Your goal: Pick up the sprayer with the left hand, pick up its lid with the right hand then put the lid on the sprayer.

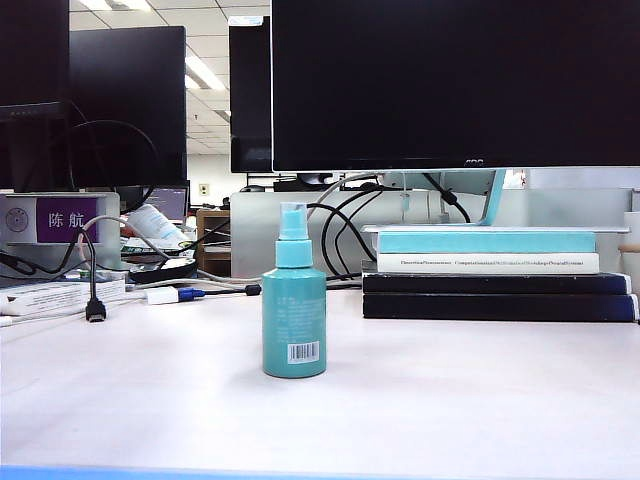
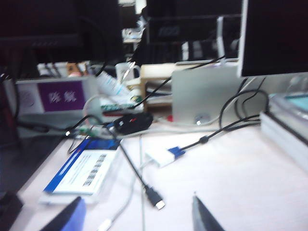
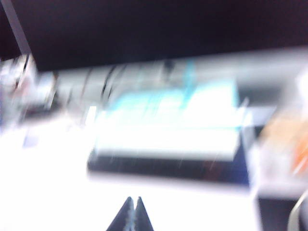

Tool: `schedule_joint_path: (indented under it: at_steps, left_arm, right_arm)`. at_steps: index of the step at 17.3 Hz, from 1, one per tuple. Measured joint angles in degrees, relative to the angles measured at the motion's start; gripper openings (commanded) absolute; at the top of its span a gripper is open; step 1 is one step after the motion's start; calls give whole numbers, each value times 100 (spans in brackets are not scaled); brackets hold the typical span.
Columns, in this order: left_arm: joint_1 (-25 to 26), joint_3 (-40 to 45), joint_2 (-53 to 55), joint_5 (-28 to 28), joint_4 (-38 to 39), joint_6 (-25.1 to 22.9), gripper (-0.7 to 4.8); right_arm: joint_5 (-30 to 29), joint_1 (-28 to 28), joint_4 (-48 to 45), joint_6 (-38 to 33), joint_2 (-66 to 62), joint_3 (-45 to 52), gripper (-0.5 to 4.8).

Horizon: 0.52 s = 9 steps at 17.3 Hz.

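Sprayer [image 1: 294, 310] upright on the surface [image 1: 470, 390], lid [image 1: 293, 212] apparently seated over the nozzle, though too clear to confirm. Neither pincer near it in the exterior view. Left pincer [image 2: 137, 216] spread and empty, sprayer absent from its wrist view; ahead of it, among other things, a black cable plug [image 2: 155, 197] and a blue-edged card [image 2: 84, 171]. Right pincer [image 3: 131, 211] pressed together, empty, facing the blurred stack of books [image 3: 168, 139]. Step in hand, by judgement: capping apparently complete. Next move, if any: arms held clear of the bottle.
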State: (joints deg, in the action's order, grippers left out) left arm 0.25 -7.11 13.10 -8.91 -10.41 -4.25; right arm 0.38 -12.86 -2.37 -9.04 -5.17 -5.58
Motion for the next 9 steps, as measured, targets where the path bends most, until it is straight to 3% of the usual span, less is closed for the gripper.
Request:
schedule_joint_path:
  at_steps: [1, 2, 9]
  left_arm:
    - [0, 0, -83, 107, 140, -17, 135]
    - [0, 0, -96, 223, 308, -76, 77]
    - [0, 422, -98, 232, 660, 4, 53]
  right_arm:
    - [-181, -4, 57, -7, 0, 208, -1]
    - [-321, -4, 92, -24, 0, 437, -1]
    - [-190, -2, 181, -15, 13, 492, -1]
